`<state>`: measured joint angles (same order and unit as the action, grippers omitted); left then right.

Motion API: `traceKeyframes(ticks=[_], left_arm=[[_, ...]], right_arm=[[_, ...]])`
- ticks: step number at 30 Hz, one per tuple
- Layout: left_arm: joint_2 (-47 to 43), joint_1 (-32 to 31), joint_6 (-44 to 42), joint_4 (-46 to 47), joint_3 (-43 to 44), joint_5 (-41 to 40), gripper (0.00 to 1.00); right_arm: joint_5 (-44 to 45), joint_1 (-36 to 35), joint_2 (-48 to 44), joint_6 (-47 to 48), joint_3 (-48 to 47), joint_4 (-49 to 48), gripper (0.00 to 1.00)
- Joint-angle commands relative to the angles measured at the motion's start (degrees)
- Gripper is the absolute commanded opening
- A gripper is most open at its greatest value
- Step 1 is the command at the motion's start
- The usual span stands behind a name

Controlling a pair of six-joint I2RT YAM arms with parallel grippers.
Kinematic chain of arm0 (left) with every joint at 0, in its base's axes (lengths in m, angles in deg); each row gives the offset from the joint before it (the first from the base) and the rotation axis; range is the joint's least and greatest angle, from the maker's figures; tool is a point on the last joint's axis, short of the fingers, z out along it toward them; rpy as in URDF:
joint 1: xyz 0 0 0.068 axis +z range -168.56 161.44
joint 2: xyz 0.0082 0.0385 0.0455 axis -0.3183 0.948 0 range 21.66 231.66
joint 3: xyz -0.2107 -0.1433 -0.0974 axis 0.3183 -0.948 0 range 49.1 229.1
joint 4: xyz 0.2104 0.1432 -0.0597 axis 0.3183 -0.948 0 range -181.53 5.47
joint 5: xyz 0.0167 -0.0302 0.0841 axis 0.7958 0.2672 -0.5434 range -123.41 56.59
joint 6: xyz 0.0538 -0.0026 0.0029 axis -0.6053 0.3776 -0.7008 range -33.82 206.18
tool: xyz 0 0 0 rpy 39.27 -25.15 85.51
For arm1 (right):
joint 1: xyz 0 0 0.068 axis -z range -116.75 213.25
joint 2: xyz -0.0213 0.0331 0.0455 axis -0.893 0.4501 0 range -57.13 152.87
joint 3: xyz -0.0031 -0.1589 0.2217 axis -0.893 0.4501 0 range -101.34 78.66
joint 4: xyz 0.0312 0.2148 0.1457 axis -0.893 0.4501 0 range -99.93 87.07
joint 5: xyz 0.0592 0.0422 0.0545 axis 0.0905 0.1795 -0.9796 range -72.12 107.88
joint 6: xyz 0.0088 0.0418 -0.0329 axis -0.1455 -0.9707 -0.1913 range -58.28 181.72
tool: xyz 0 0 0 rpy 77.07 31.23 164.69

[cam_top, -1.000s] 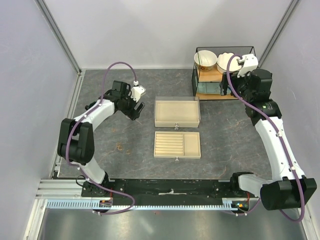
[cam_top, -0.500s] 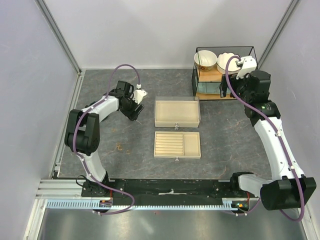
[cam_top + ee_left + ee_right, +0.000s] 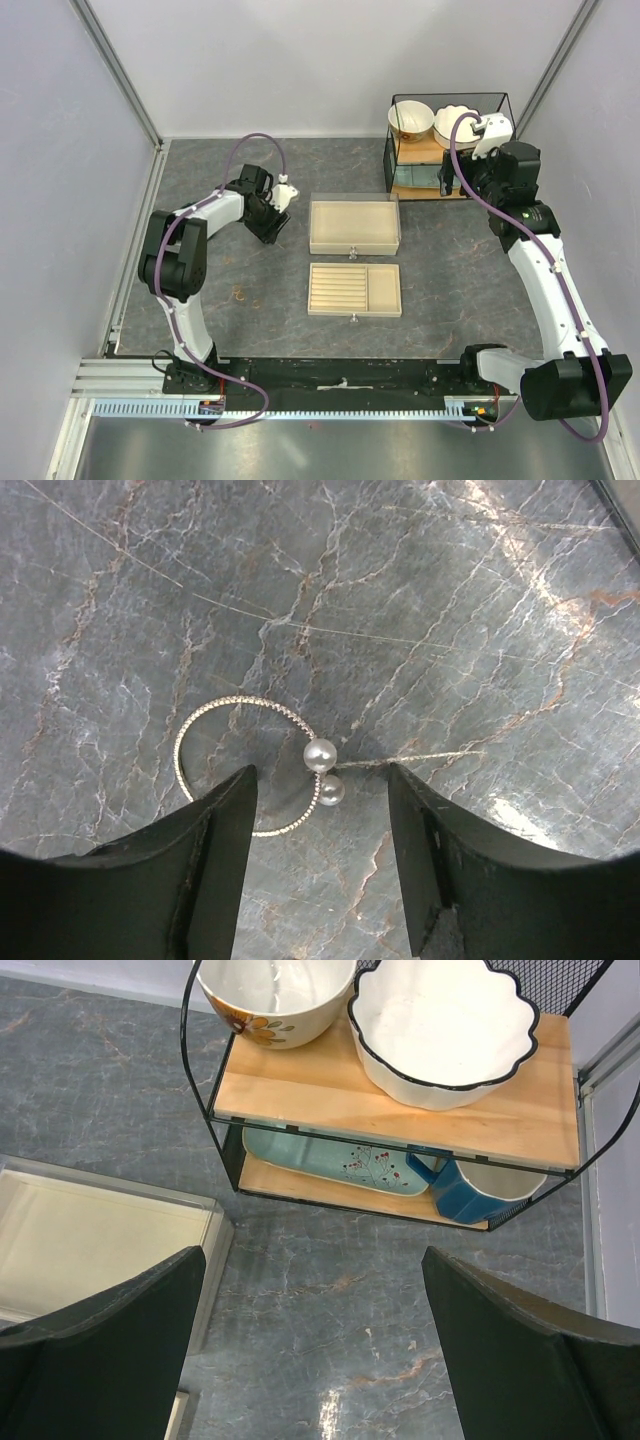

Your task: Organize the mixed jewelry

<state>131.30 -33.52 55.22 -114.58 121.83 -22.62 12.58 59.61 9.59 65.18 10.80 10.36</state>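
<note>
Item: thin pale gold wire hoop (image 3: 319,755) with two pearl ends; lay flat on the grey marbled tabletop (image 3: 450,630). Light, springy, probably slippery. Your left gripper (image 3: 320,780) stood spread astride it. You should have pinched wire, not pearls. Right gripper (image 3: 312,1260): spread, empty.

A grey marble-look table (image 3: 200,180) with pale veins and rust streaks filled the cell. Plain pale walls closed it in: the back wall (image 3: 330,60) at 12 o'clock, the left wall (image 3: 50,200) at 9 and the right wall (image 3: 612,150) at 3. Metal posts (image 3: 116,68) rose from the far corners at 10 and 2 o'clock. At 1 o'clock a black wire rack (image 3: 418,152) stood on the table. Its upper wood shelf (image 3: 330,1095) bore two bowls (image 3: 445,1030); its lower shelf (image 3: 268,1176) bore a teal plate (image 3: 320,1155) and a blue mug (image 3: 470,1195). A slotted rail (image 3: 300,412) lay along the near edge at 6 o'clock. Light left white glare (image 3: 520,575) on the marble.
</note>
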Motion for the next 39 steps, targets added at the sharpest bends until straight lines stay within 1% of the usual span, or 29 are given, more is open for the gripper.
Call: traceKeyframes(ticks=[1,3,6,9,10,12,16,22,25,30,37,39], left_arm=[[1.18,-0.42,-0.59,0.77,2.94,0.11,0.6],[1.45,-0.68,-0.42,0.77,3.29,-0.06,0.58],[1.89,-1.03,-0.5,0.86,3.12,0.02,0.52],[2.24,-1.3,-0.42,0.77,2.68,-0.68,0.43],[2.33,-1.3,-0.42,0.77,2.51,-0.85,0.39],[2.15,-1.3,-0.5,0.77,1.81,-1.03,0.36],[1.54,-1.3,-0.5,0.78,0.49,-1.03,0.26],[-0.74,-1.39,-0.07,1.65,-1.71,-1.12,0.17],[-3.2,-1.3,0.37,1.48,-2.41,-1.03,0.15],[-8.65,-1.3,0.81,0.87,-4.44,-0.24,0.14],[-18.58,-1.3,1.78,-3.08,-5.05,3.09,0.11],[-22.71,-1.56,1.52,-4.58,-4.7,5.02,0.11]], right_arm=[[-0.32,-0.14,-0.45,0.49,0.09,-1.75,0.98],[-0.32,-0.14,-0.54,0.4,0.27,-1.75,0.98],[-0.24,-0.14,-0.62,0.49,0.27,-1.75,0.98],[-0.15,-0.14,-0.71,0.49,0.35,-1.75,0.98],[-0.06,-0.14,-0.71,0.49,0.44,-1.84,0.98],[-0.06,-0.14,-0.89,0.49,0.27,-1.84,0.98],[-0.15,-0.14,-1.06,0.49,0.35,-1.84,0.98],[-0.06,-0.14,-1.24,0.4,0.44,-1.66,0.98],[-0.06,-0.23,-1.5,0.49,0.35,-1.66,0.98],[0.2,-0.23,-1.77,0.67,0.35,-1.57,0.98],[-0.15,-0.14,-0.98,0.32,-0.35,-1.57,0.98],[0.03,-0.14,-0.8,0.4,-0.87,-1.31,0.98]])
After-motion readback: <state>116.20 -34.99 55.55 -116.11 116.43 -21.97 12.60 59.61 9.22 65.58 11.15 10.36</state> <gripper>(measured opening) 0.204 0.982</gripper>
